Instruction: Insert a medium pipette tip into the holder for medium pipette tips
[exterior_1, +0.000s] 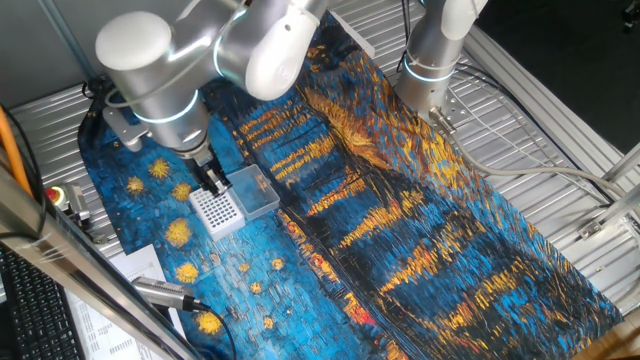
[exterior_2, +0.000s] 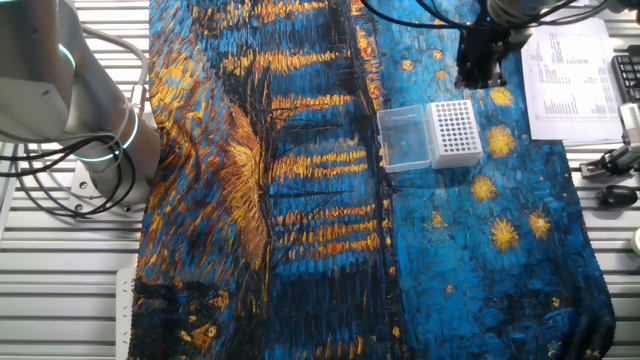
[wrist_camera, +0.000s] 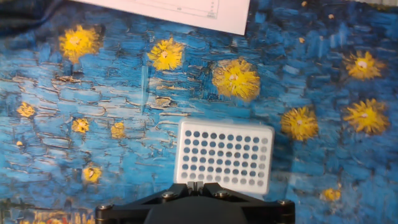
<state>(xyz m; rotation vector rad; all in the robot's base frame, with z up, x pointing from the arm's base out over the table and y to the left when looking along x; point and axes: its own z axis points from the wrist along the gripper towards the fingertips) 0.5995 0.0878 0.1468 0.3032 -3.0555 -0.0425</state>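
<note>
While the hand view looks straight down along the fingers, the black gripper (wrist_camera: 196, 186) fills the bottom edge of that picture, its two fingertips drawn close together with a thin pale sliver between them. It may be the medium pipette tip (wrist_camera: 195, 185), but it is too small to tell for sure, so whether the fingers are clamped on it cannot be told. Just beyond the fingertips sits the holder for medium pipette tips (wrist_camera: 225, 155), a white square block whose top is a dense grid of dark holes. From the hand view no hole shows a tip standing in it.

From one fixed view, the gripper (exterior_1: 213, 180) hangs at the holder's (exterior_1: 217, 211) far edge, seemingly a little above it; whether it touches cannot be told. The holder stands on the blue, star-patterned part of the painted cloth (exterior_1: 420, 230), toward the table edge where the printed sheet lies. A clear plastic box (exterior_1: 253, 191) stands right beside the holder, their sides touching or nearly so.

Farther out, in the other fixed view, the printed paper sheet (exterior_2: 570, 80) lies past the cloth's edge near the corner. The arm's grey base (exterior_2: 90, 150) stands at the opposite side of the table, on the metal surface (exterior_2: 60, 290) just off the cloth.
</note>
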